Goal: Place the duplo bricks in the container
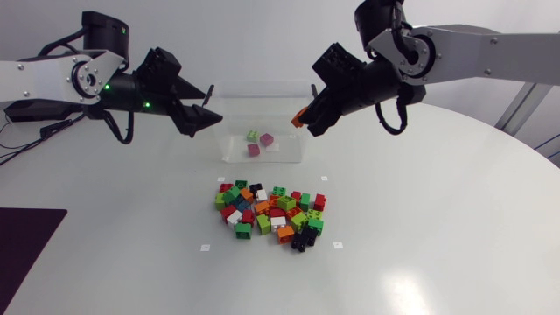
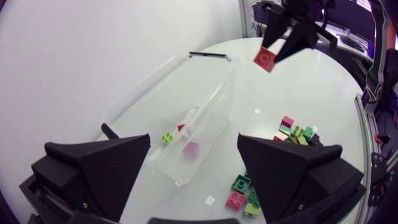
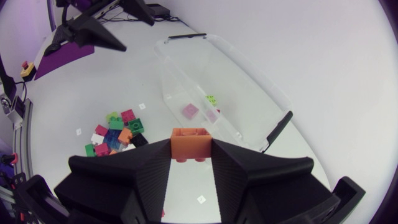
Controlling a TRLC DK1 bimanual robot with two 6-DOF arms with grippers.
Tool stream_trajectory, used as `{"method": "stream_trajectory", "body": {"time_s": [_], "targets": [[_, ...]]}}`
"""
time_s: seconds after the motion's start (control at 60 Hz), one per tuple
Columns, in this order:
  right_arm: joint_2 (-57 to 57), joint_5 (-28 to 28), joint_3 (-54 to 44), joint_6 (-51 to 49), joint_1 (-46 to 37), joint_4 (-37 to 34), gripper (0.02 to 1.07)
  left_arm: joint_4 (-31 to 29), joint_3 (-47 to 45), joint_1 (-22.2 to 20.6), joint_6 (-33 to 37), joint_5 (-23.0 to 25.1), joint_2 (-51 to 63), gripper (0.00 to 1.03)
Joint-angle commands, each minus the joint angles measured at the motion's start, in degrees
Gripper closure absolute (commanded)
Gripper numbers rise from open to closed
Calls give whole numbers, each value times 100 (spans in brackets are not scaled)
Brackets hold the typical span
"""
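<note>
My right arm comes in from the right, and my right jaws are squeezed tight on one orange duplo brick. I hold it up in the air, right by the right end of the clear container. The container sits on the white bench, open at the top. Three bricks lie in it: a light green brick, a pink brick and a dark pink brick. My left arm comes in from the left. My left jaws are spread wide with nothing in them, up in the air near the left end of the container. The pile of duplo bricks sits on the bench in front of the container, a little apart from it, in red, green, orange, white, blue and black.
</note>
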Motion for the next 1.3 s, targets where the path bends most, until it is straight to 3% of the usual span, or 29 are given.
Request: {"method": "stream_trajectory", "body": {"time_s": [0.0,0.35,1.017,1.083,1.217,1.283], "targets": [[237,78,365,190,-11,72,89,-56,-413,92,442,140,-219,6],[1090,192,1438,427,-125,125,89,-223,-1319,66,1329,263,-509,6],[2988,543,3793,647,-161,-104,89,-179,-1582,-365,2006,210,89,7],[3103,561,3925,647,-161,-139,80,-179,-1521,-382,2111,184,203,7],[3208,570,4074,647,-161,-192,18,-231,-1283,-382,2384,175,537,7],[3191,579,4083,656,-161,-200,12,-460,-1099,-374,2560,184,669,7]]}}
